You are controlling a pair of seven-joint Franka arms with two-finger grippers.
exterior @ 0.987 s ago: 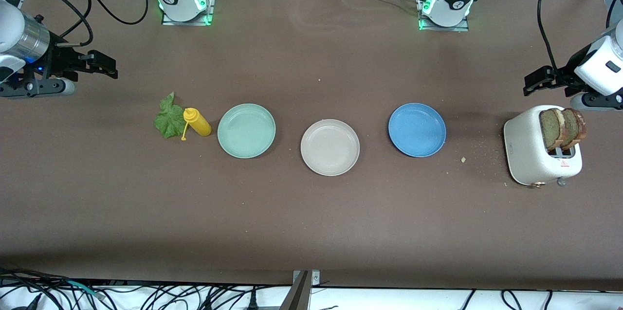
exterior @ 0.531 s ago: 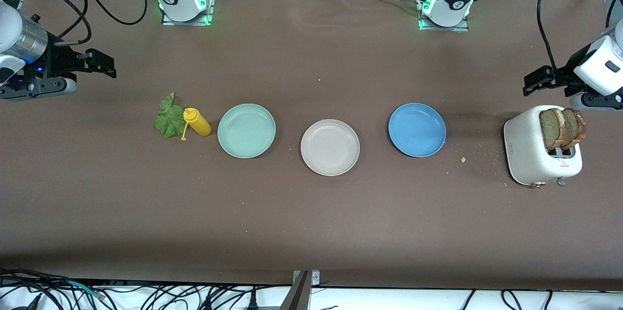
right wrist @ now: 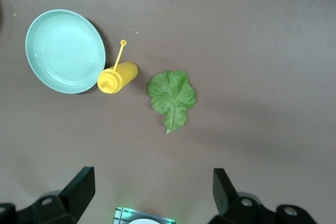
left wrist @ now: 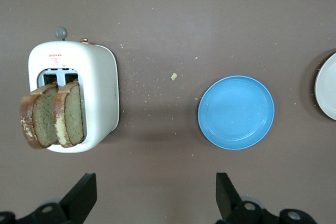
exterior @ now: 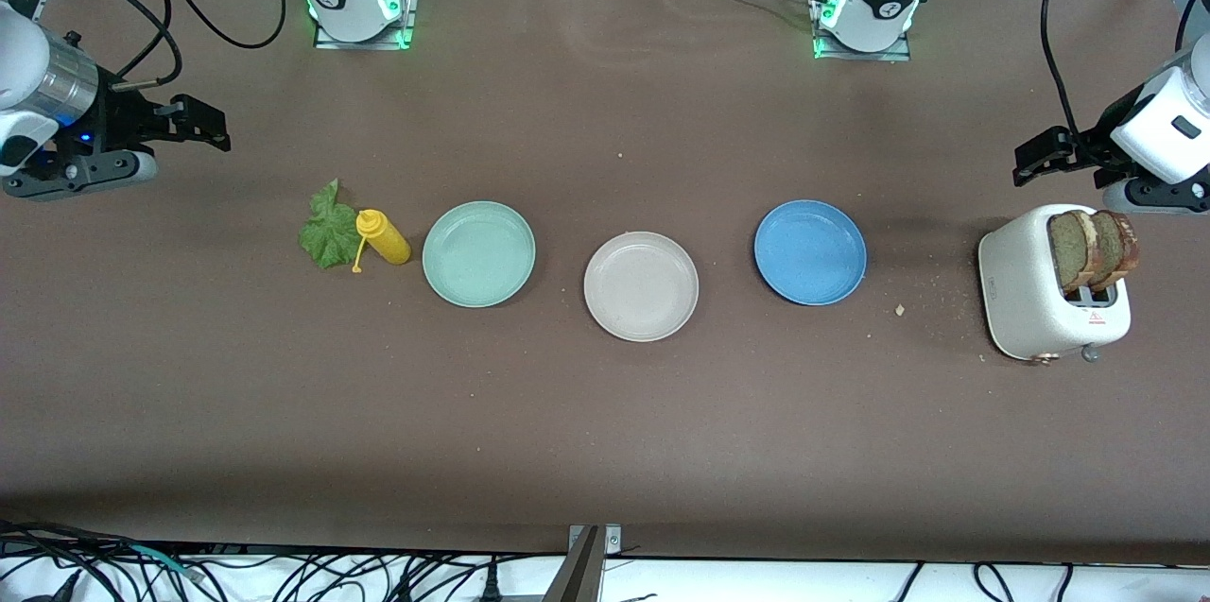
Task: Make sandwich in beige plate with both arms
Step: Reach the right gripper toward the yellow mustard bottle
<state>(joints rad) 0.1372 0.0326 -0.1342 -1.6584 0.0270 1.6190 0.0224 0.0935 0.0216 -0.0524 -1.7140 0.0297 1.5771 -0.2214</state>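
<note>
The round, matte beige plate [exterior: 641, 286] sits bare at mid-frame on the brown worktop [exterior: 605, 413]. Two crusty bread slices [exterior: 1093, 249] stand in a white toaster [exterior: 1040, 300]; a crinkly lettuce leaf [exterior: 328, 228] touches a yellow bottle [exterior: 383, 236]. Left gripper [exterior: 1040, 158] and right gripper [exterior: 203, 125] hover with fingers spread, arms cut off at the frame edges.

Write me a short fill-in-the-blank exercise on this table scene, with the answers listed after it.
1. The two brown bread slices stand in the white ____.
2. The round pale beige plate lies between the mint-green plate and the ____ plate.
3. The crinkly green lettuce leaf lies beside the ____ squeeze bottle.
4. The left gripper and the right gripper both have ____ jaws.

Answers: toaster; blue; yellow; open
</note>
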